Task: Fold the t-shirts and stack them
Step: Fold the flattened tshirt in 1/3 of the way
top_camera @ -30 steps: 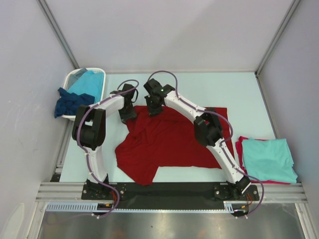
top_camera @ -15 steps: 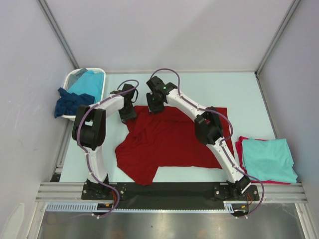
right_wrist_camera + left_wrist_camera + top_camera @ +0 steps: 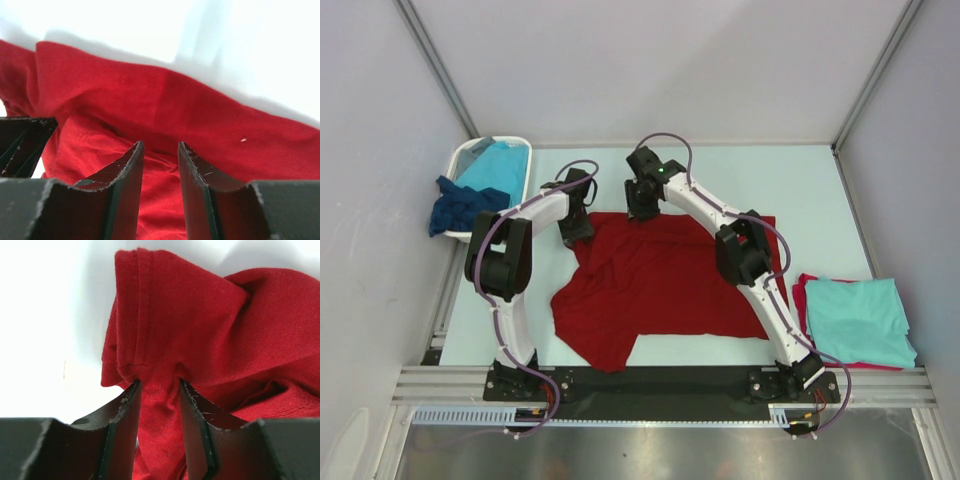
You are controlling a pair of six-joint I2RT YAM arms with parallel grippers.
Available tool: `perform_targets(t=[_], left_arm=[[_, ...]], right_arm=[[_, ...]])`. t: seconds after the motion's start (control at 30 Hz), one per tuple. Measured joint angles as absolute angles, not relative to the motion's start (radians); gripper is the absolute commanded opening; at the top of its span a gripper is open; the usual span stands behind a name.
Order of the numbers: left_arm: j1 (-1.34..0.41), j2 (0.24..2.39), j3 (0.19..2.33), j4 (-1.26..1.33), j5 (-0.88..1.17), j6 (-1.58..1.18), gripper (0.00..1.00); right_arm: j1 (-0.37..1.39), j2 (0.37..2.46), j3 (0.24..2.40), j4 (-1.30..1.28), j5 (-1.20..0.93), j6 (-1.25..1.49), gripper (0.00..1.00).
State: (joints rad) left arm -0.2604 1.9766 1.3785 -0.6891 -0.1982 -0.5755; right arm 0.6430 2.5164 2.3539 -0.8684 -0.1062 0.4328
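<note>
From above, the dark red t-shirt is lying crumpled in the middle of the counter. It is spreading wider left to right than near to far, with one flap drooping toward the near left — I cannot tell where the collar is pointing. Both tools are working its far edge: the left tool at the far-left corner, the right tool just beside it, likely to stretch that edge flat for folding.

Left wrist view: the left tool is poised part open just below a bunched, stitched hem, cloth lying between its fingers.

Right wrist view: the right tool is hovering with fingers apart, gripping nothing — the red cloth is lying beneath.
</note>
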Motion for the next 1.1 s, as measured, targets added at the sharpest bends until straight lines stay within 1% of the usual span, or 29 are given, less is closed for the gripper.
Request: perform_targets(t=[0.1, 0.2, 0.23, 0.3, 0.4, 0.47, 0.53, 0.63, 0.83, 1.1], left_arm=[[-0.26, 1.977, 1.378, -0.689, -0.198, -0.575, 0.41], [-0.26, 1.977, 1.378, -0.689, -0.198, -0.575, 0.41], [-0.26, 1.977, 1.378, -0.689, -0.198, -0.575, 0.41], [-0.26, 1.977, 1.378, -0.689, -0.198, -0.575, 0.41], [-0.26, 1.977, 1.378, -0.689, -0.198, -0.575, 0.41], [-0.26, 1.977, 1.378, -0.69, -0.198, -0.575, 0.41], [-0.26, 1.977, 1.378, -0.689, -0.198, -0.575, 0.41], [-0.26, 1.977, 1.378, -0.689, -0.198, -0.575, 0.41], [-0.26, 1.977, 1.378, -0.69, -0.198, -0.575, 0.41], [-0.26, 1.977, 1.378, -0.69, -0.198, -0.575, 0.4]], right_arm=[[0.654, 2.516, 2.354, -0.867, -0.114, 0.432, 0.39], [0.668, 2.516, 2.344, -0.859, -0.122, 0.432, 0.36], [0.671, 2.516, 2.338, -0.856, -0.125, 0.431, 0.31], [0.675, 2.516, 2.322, -0.854, -0.133, 0.429, 0.27], [0.682, 2.516, 2.294, -0.854, -0.142, 0.424, 0.13], [0.687, 2.516, 2.267, -0.852, -0.146, 0.424, 0.1], [0.691, 2.511, 2.239, -0.831, -0.149, 0.424, 0.03], [0.691, 2.486, 2.193, -0.799, -0.149, 0.425, 0.02], [0.699, 2.416, 2.077, -0.764, -0.14, 0.425, 0.05], [0.751, 2.304, 1.898, -0.757, -0.121, 0.426, 0.06]])
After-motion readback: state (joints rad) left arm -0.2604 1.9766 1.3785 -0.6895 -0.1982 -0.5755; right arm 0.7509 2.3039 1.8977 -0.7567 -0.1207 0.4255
